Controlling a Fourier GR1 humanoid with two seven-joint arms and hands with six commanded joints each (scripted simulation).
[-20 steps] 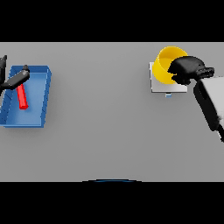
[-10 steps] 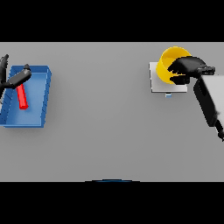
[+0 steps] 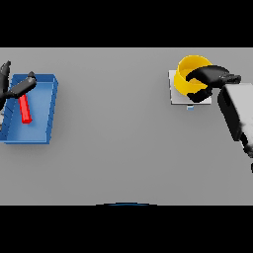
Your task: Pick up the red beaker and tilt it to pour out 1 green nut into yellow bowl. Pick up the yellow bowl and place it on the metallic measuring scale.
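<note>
- Right hand (image 3: 210, 79), upper right of frame: fingers curled over the near rim of the yellow bowl (image 3: 190, 70), thumb side at the lower right wall. Reads as the hand opening, letting go of the bowl's rim.
- The bowl sits over the metallic measuring scale (image 3: 175, 93), a pale square plate at upper right. Bowl looks tilted toward the hand; can't tell if its base is fully down on the plate or just above it.
- Small blue mark at the scale's near edge, likely its display. Nothing readable on it.
- Handling call on the bowl: rigid, thin-walled, light, smooth. A rim pinch works but the bowl can swing or slip, so keep it level and release only once the base is flat on the plate.
- Green nut: not visible from here; bowl interior partly hidden by the hand.
- Left hand (image 3: 17, 89), upper left edge of frame: fingers spread and fairly straight, over the blue tray (image 3: 47, 106). Holds nothing as far as I can see.
- Red beaker (image 3: 25, 108) lies in the tray, just under that hand. Looks stiff, slim and light; take it mid-body.
- No brands, labels or writing visible anywhere.
</note>
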